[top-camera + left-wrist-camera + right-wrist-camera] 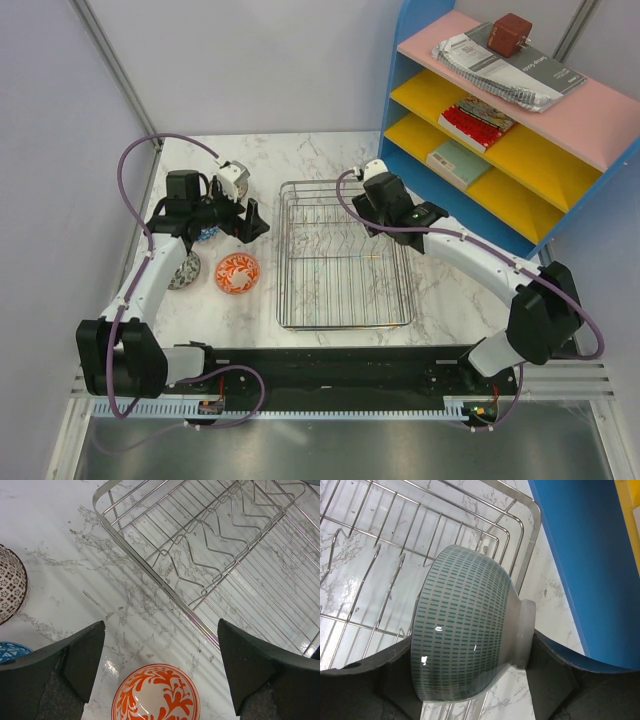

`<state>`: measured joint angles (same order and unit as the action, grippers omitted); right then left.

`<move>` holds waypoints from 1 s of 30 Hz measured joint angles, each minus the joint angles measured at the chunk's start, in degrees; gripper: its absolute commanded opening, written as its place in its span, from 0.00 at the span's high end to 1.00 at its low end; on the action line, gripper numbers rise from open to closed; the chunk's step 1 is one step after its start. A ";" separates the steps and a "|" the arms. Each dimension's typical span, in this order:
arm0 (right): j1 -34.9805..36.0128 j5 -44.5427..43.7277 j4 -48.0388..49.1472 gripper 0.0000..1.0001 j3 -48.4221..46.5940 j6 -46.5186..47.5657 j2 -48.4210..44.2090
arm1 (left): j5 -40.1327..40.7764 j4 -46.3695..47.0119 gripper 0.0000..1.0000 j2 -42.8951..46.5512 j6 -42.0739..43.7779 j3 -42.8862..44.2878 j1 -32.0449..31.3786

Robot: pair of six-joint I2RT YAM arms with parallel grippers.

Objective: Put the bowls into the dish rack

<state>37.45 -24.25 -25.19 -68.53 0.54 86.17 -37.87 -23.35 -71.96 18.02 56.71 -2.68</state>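
R gripper (pixel 470 655) is clamping the teal bowl (pixel 465 630). Its fingers (pixel 550 665) are spread approx. one bowl wide and pressing on both sides. The bowl is lying on its side w/ foot ring facing the shelf (pixel 590 555), over the rack (pixel 530 535) at its far R corner. Can't tell whether it's touching the wires. In top view the R gripper (pixel 372 218) is sitting over that same corner of the rack (pixel 345 325).

L gripper (pixel 161 625) is hanging wide open, fingers (pixel 80 660) holding nothing and touching nothing. It's hovering over the table (pixel 60 540) just L of the rack (pixel 150 575), above the orange bowl (pixel 157 692).

Rack wires and tines are showing bare, marble visible thru them. The other four bowls are all sitting on the table to the rack's L:
- Orange bowl (pixel 237 272) is upright, nearest the rack.
- Grey bowl (pixel 183 272) is beside it, partly under the L arm.
- Blue bowl (pixel 10 652) is peeking in at the wrist view's L edge.
- Brown bowl (pixel 10 587) is just beyond it, also cut off by the edge.
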 measured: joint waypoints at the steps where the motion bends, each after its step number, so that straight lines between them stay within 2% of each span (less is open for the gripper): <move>1: 0.11 -0.02 0.04 1.00 0.00 -0.44 0.26 | -0.02 0.00 0.00 0.00 0.02 -0.02 0.04; 27: 4.68 -9.29 4.52 1.00 0.79 -5.27 8.46 | -1.20 0.98 0.00 -0.04 0.09 -0.74 0.09; 29: 5.20 -10.36 4.83 0.97 0.76 -5.27 9.20 | -1.29 0.98 0.00 -0.04 0.09 -0.76 0.09; 30: 5.38 -10.67 4.98 0.91 0.76 -5.27 9.53 | -1.29 0.98 0.00 -0.04 0.11 -0.76 0.09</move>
<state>42.83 -34.92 -20.21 -67.77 -4.73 95.70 -39.16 -22.37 -72.01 18.13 55.94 -2.59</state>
